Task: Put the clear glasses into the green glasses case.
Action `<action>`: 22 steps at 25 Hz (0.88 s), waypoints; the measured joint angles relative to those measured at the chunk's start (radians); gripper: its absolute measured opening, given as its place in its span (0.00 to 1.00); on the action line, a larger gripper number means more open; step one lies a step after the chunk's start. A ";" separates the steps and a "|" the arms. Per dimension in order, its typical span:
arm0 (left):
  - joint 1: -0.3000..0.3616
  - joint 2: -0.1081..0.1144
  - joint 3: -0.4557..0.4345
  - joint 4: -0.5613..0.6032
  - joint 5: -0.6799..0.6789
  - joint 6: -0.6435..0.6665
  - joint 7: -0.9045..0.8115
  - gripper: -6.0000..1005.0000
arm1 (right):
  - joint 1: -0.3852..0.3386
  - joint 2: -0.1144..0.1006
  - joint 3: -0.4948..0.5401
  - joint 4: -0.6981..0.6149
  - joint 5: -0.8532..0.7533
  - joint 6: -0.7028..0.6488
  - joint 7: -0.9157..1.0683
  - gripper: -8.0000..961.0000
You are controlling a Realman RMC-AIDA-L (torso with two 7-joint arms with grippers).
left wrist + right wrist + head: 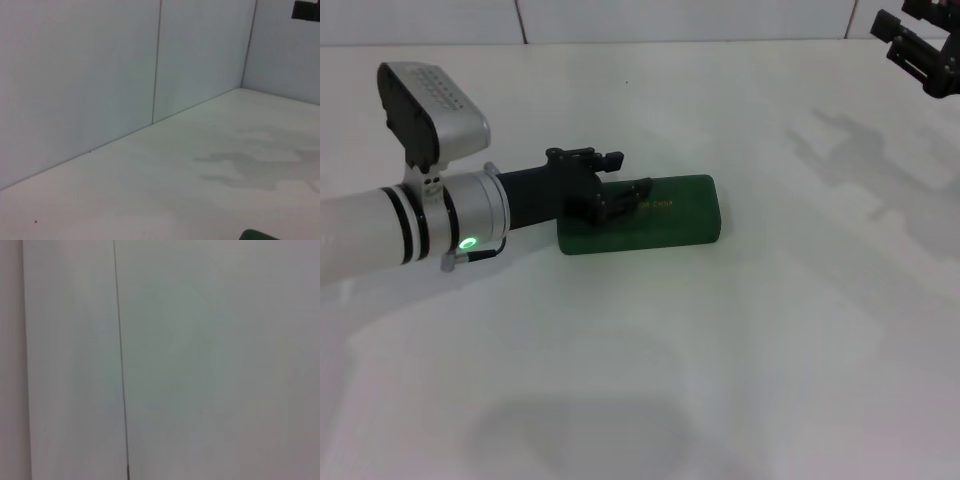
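On the table's middle, your left gripper (620, 195) is over the shut green glasses case (665, 215).

At the case's left end your left gripper lies low over the lid, fingers reaching onto the top surface; I judge it is placed there either to press the lid down or to find an edge for opening, and the fingers are partly open. The case lies flat with its lid down, long side running left to right, so nothing can go in until it is opened. The clear glasses are in none of the views; they may be inside already. Your right gripper (920, 45) hangs parked at the far right, well apart from the case, fingers partly open.
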 joint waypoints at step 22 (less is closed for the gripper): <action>0.121 0.058 0.000 -0.044 -0.046 0.592 0.114 0.57 | 0.077 -0.020 -0.237 -0.116 -0.327 -0.256 0.111 0.65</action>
